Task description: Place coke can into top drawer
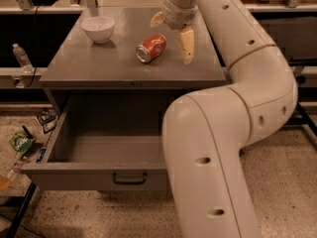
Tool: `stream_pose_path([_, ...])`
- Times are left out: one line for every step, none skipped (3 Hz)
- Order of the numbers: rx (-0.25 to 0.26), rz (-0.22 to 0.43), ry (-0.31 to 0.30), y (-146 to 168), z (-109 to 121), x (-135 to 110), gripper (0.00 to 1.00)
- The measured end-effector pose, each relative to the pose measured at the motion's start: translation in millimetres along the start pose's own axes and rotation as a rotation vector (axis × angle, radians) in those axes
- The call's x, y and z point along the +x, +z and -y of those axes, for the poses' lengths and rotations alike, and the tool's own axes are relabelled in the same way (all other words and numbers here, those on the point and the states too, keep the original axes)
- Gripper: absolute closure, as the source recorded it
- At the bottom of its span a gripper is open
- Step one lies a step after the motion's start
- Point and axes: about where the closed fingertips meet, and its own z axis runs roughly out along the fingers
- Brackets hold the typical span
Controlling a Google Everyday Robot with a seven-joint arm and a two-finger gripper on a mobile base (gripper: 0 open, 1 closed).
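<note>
The coke can [151,48] lies on its side on the grey cabinet top [99,63], right of centre. My gripper [172,31] hangs just to the right of the can, above the top, with its two yellowish fingers [186,44] spread apart and nothing between them. The top drawer [94,175] is pulled out below the cabinet top, its dark pull handle [129,178] at the front centre. The drawer's inside shows no objects; my arm hides its right part.
A white bowl [98,29] stands at the back left of the cabinet top. My large white arm [223,133] fills the right half of the view. A plastic bottle [21,56] stands at the far left, at about the height of the cabinet top, and green wrappers [21,144] lie at the left, on the floor.
</note>
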Motion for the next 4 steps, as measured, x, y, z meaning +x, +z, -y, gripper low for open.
stream_pose_path([-0.042, -0.072, -0.113, 17, 22, -10, 0.00])
stream_pose_path([-0.106, -0.157, -0.235, 35, 36, -13, 0.00])
stream_pose_path([-0.164, -0.216, -0.341, 52, 45, -12, 0.00])
stream_pose_path([-0.167, -0.203, -0.404, 61, 47, -11, 0.15])
